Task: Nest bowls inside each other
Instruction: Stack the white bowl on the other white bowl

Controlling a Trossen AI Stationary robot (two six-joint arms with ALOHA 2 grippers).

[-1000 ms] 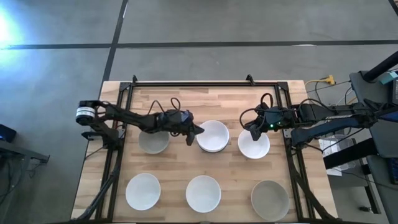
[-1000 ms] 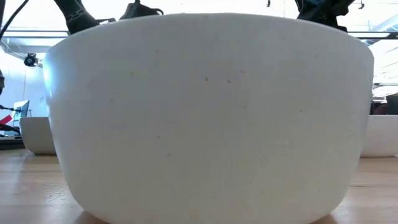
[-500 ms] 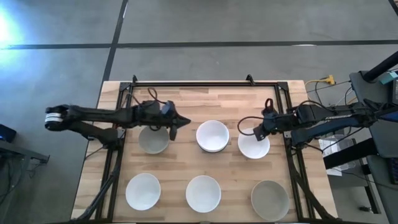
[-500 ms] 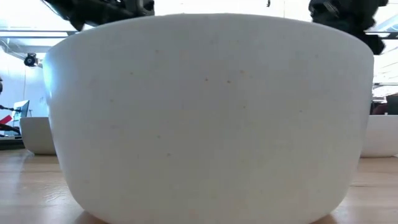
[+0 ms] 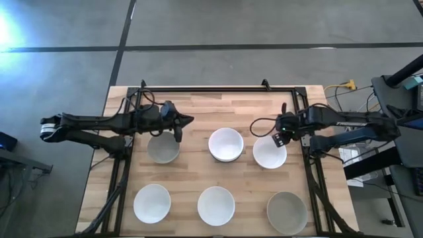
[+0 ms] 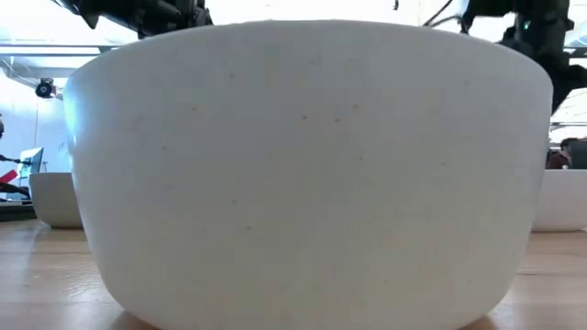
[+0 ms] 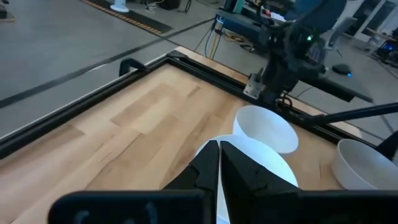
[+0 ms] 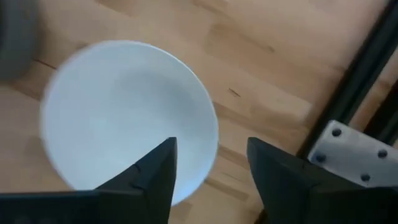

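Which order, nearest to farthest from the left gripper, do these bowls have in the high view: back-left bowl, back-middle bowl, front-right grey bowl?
From the left gripper:
1. Back-left bowl, just beside it.
2. Back-middle bowl, toward the table's centre.
3. Front-right grey bowl, at the opposite corner.

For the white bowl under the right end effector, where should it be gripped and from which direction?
Probably by its thin rim, from above: the white bowl sits upright and open on the table, too wide to span. The right end effector, open over its far edge, could put one finger inside the wall and one outside.
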